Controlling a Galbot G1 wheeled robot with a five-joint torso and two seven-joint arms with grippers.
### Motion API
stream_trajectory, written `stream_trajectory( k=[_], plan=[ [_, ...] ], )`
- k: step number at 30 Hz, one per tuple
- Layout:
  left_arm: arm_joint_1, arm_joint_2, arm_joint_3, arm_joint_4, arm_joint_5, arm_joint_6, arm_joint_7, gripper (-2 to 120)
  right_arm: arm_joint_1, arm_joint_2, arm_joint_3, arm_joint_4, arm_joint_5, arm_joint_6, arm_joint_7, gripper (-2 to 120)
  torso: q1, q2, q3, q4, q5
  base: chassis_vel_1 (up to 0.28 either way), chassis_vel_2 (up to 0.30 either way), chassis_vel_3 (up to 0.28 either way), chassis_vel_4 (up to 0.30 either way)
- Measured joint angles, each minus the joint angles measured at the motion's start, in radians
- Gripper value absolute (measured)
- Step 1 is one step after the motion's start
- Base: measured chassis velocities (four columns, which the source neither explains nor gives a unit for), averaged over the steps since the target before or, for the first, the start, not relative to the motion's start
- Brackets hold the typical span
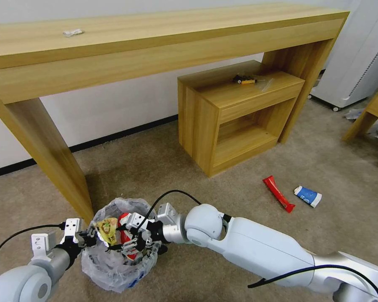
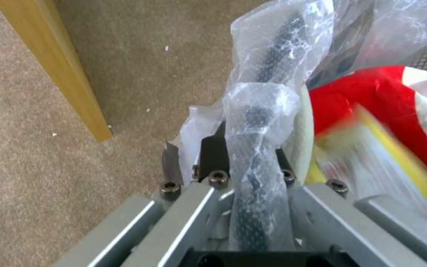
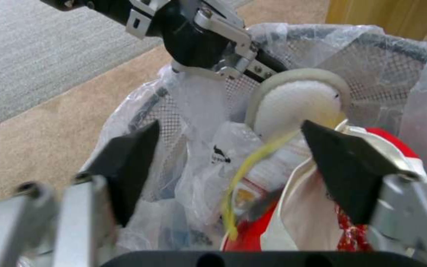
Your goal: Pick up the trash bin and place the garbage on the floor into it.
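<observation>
1. The step in hand looked like the drop: the right gripper [image 1: 134, 235] hovered over the mouth of the trash bin [image 1: 113, 268], its jaws spread wide with nothing between them, a yellow wrapper [image 3: 245, 174] just let go and still falling into the bin.

2. The left gripper [image 1: 88, 238] was clamped on the bin's bag-covered rim [image 2: 258, 122] at about nine o'clock of the bin, holding it. Whether the bin stood on the floor [image 1: 155, 167] or hung just above it could not be told.

3. The bin sat at about seven o'clock in the head view, just beside the leg of the long wooden table [image 1: 50, 159]. It looked nearly full: a white slipper [image 3: 293, 100] stood against the mesh wall, with a red-and-white piece [image 3: 371, 148] and crumpled clear plastic [image 3: 208, 174] beside it.

4. Two pieces of garbage lay on the carpet at about four o'clock, well apart from the bin: a red wrapper [image 1: 278, 193] and, near it, a blue-white cup [image 1: 308, 196] on its side.

5. The next move probably called for lifting the open gripper clear of the bag, then carrying the bin toward those two.
</observation>
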Motion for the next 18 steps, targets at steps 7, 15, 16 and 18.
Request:
stream_trajectory(
  k=[7,15,16,18],
  plan=[
    [0.002,0.0,-0.004,-0.001,0.0,0.0,0.0,0,-0.008,0.003,0.011,0.005,0.001,0.011,0.03,98,0.0,0.0,0.0,0.0,0.0,0.0,0.0,0.0,0.0],
    [0.008,-0.008,-0.005,0.0,0.002,0.0,0.001,0,-0.068,-0.025,0.105,0.062,0.008,0.024,0.144,100,0.0,0.0,0.0,0.0001,0.0,0.0,0.0,0.0,0.0],
    [0.008,-0.008,-0.005,0.0,0.002,0.0,0.001,0,-0.068,-0.025,0.105,0.062,0.008,0.024,0.144,100,0.0,0.0,0.0,0.0001,0.0,0.0,0.0,0.0,0.0],
    [0.007,-0.008,-0.004,0.001,0.001,0.0,0.002,0,-0.096,-0.057,0.166,0.091,0.009,0.017,0.159,100,0.0,0.0,0.0,0.0,0.0002,0.0,0.0,0.0,0.0]
  ],
)
